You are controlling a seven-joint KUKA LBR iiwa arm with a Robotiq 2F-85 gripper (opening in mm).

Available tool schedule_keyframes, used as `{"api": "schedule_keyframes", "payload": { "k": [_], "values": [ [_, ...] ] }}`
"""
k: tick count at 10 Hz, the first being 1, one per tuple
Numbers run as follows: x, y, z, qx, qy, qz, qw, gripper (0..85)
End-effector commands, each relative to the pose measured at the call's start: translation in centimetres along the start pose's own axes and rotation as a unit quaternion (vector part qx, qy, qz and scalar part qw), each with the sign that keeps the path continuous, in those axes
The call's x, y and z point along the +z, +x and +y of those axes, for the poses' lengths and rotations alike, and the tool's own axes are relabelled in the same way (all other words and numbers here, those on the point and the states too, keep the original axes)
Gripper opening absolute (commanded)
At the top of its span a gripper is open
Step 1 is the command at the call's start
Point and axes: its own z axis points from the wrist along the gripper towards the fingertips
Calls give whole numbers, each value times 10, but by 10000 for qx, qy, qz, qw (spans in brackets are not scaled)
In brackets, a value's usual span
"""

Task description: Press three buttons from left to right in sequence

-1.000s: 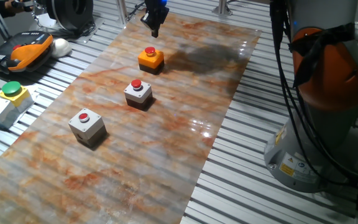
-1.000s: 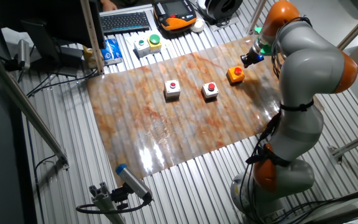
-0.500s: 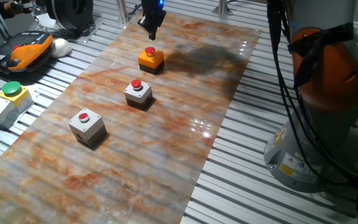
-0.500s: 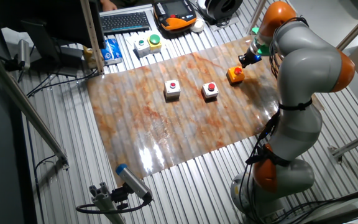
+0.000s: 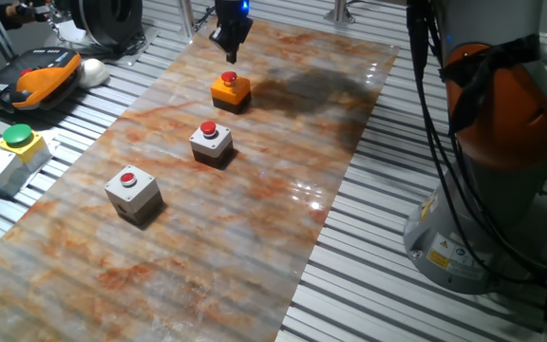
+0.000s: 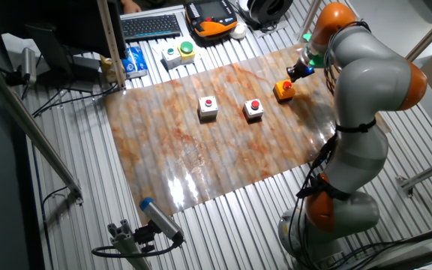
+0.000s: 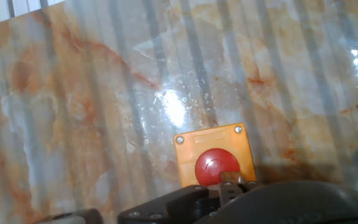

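So the gripper hangs just above the orange box at the far end of the mat, its tip right by the red button. The fingers are closed. Both grey boxes sit in line nearer the camera.

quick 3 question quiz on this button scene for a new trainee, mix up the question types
1. True or false: the gripper hangs above the orange button box.
2. Multiple choice: what colour is the push-button on the grey box with the yellow top, off the marbled mat? A red, B green, C blue.
3. Fill in: between the orange box and the near grey-white box stands the ____ grey-white box.

Key: 1 true; 2 B; 3 middle.
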Motion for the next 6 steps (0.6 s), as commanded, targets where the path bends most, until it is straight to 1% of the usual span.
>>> {"api": "schedule_keyframes", "payload": {
  "k": [1,3,6],
  "values": [
    [2,0,1,8,9,-1,10000,0],
    [8,0,2,13,25,-42,10000,0],
    [10,-1,4,13,63,-50,10000,0]
  ]
}}
